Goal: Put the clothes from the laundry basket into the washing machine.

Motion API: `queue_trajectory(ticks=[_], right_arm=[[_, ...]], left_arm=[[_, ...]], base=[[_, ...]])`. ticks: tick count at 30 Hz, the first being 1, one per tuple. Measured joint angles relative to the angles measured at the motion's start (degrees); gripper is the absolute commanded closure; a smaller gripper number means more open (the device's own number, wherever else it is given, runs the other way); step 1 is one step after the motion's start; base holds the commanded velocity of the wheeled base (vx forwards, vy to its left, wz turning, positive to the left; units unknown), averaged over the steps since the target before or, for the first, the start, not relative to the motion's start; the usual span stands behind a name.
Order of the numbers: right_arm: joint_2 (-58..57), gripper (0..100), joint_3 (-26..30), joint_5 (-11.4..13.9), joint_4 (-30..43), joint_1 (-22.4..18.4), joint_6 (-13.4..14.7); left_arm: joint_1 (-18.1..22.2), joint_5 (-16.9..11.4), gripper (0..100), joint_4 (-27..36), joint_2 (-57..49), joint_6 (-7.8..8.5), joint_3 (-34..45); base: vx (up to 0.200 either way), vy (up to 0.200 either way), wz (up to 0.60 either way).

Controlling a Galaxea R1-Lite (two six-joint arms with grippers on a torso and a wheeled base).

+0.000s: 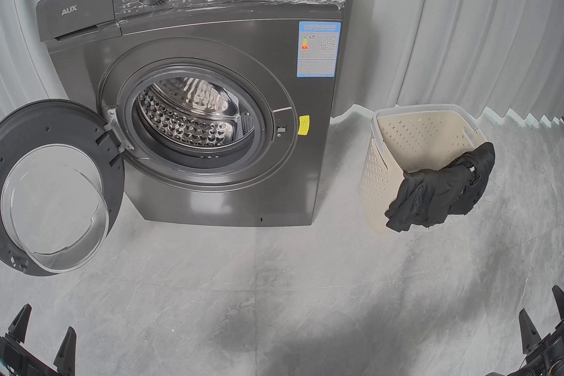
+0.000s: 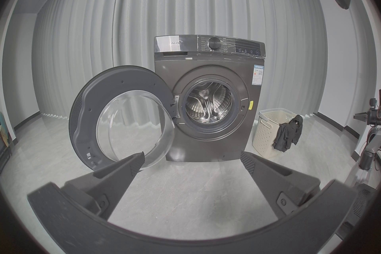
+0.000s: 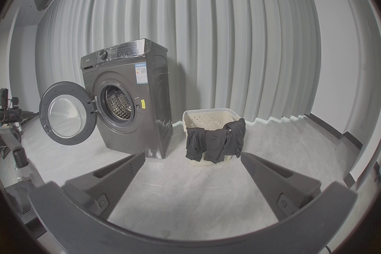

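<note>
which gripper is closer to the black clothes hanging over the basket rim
Right. The right gripper is on the same side of the floor as the black clothes, out in front of them. The left gripper is far across, in front of the open washing machine door.

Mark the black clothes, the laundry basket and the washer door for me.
black clothes (image 1: 440, 192), head view, cloth draped over the basket rim
laundry basket (image 1: 423, 139), head view, bare inner wall
washer door (image 1: 59, 123), head view, dark ring above the glass
</note>
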Motion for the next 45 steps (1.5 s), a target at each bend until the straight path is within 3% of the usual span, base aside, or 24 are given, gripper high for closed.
queue_trajectory(ticks=[5,45], right_arm=[[0.0,0,0.0,0.0,0.0,0.0,0.0],[0.1,0,0.0,0.0,0.0,0.0,0.0]], left_arm=[[0.0,0.0,0,0.0,0.0,-0.04,0.0],[0.0,0.0,0,0.1,0.0,-0.02,0.0]], base=[[0.000,0.000,0.00],[0.000,-0.200,0.00]])
